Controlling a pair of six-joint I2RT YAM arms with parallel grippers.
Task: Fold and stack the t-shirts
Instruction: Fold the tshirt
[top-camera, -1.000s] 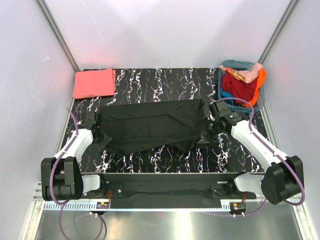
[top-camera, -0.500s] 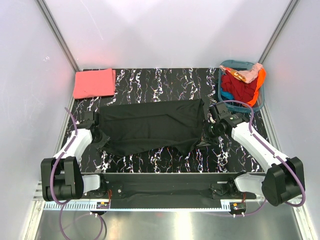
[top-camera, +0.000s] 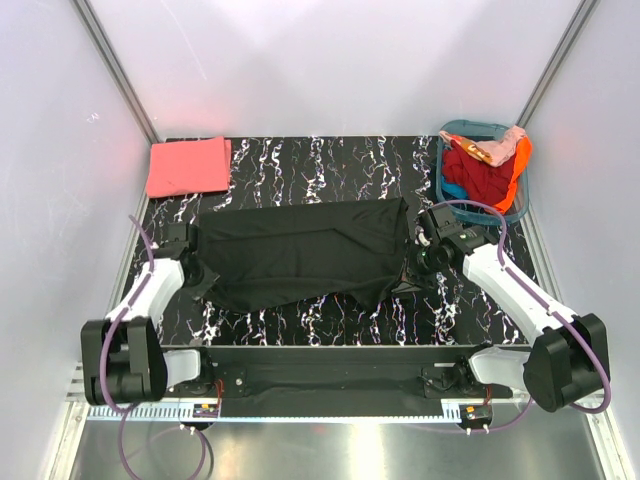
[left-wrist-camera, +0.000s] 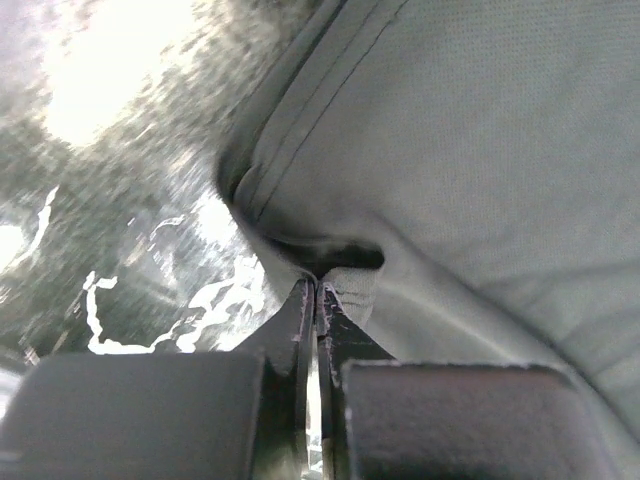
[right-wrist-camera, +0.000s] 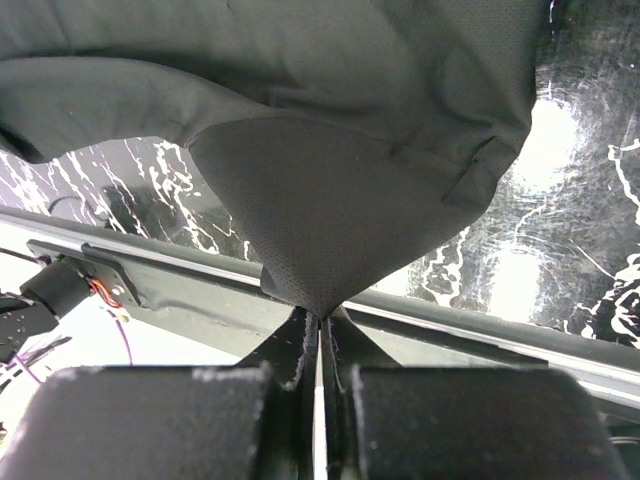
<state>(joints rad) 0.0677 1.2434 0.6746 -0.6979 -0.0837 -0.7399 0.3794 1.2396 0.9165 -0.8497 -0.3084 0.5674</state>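
The black t-shirt (top-camera: 300, 250) lies spread across the middle of the marbled table. My left gripper (top-camera: 200, 272) is shut on its left edge; the left wrist view shows the pinched cloth (left-wrist-camera: 345, 280) at my fingertips (left-wrist-camera: 317, 290). My right gripper (top-camera: 420, 262) is shut on its right edge and lifts a peak of black cloth (right-wrist-camera: 320, 270) off the table. The coral-pink t-shirt (top-camera: 188, 166) lies folded at the far left corner.
A teal basket (top-camera: 484, 168) with red, orange and pink clothes stands at the far right corner. White walls close in both sides. The table's near edge and a metal rail (right-wrist-camera: 500, 335) show in the right wrist view.
My right gripper has moved slightly right and toward the near edge with the shirt's edge. My left gripper has shifted slightly. The shirt's lower right edge is drawn a little tighter.
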